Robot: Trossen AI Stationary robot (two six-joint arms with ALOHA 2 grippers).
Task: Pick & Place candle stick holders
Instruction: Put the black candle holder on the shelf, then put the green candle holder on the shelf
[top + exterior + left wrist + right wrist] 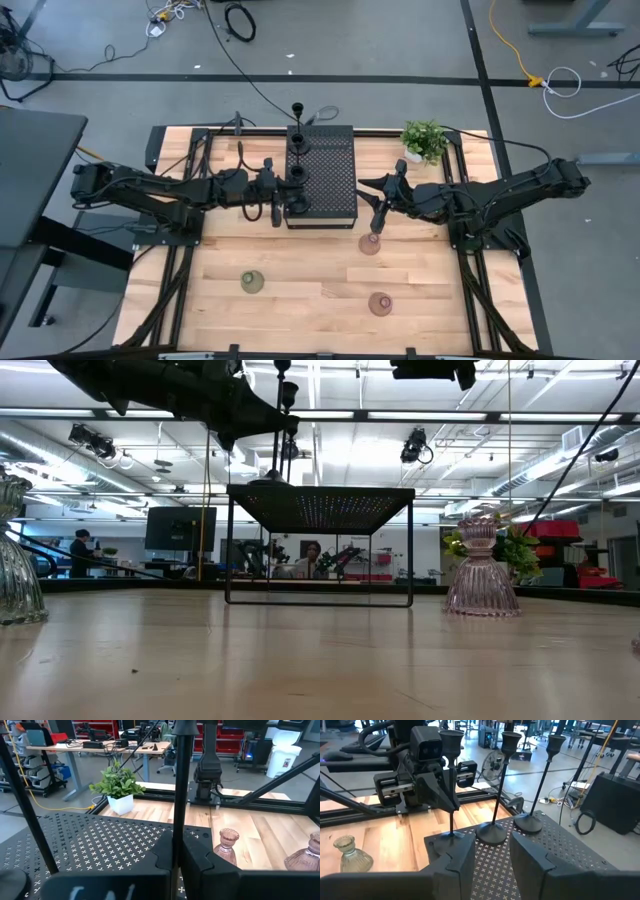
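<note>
Left tool (277, 209) clamped on thin stem of black holder (451, 780) at perforated block (330, 175); right tool (377, 212) apart, above tabletop (300, 290).

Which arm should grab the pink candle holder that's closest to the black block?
The right arm. Its open gripper hangs right beside the pink candle holder. The left gripper is across the black block, at the stem of a black candle holder.

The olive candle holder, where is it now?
In the high view the olive candle holder stands alone on the table's left half, well short of the black perforated block.
</note>
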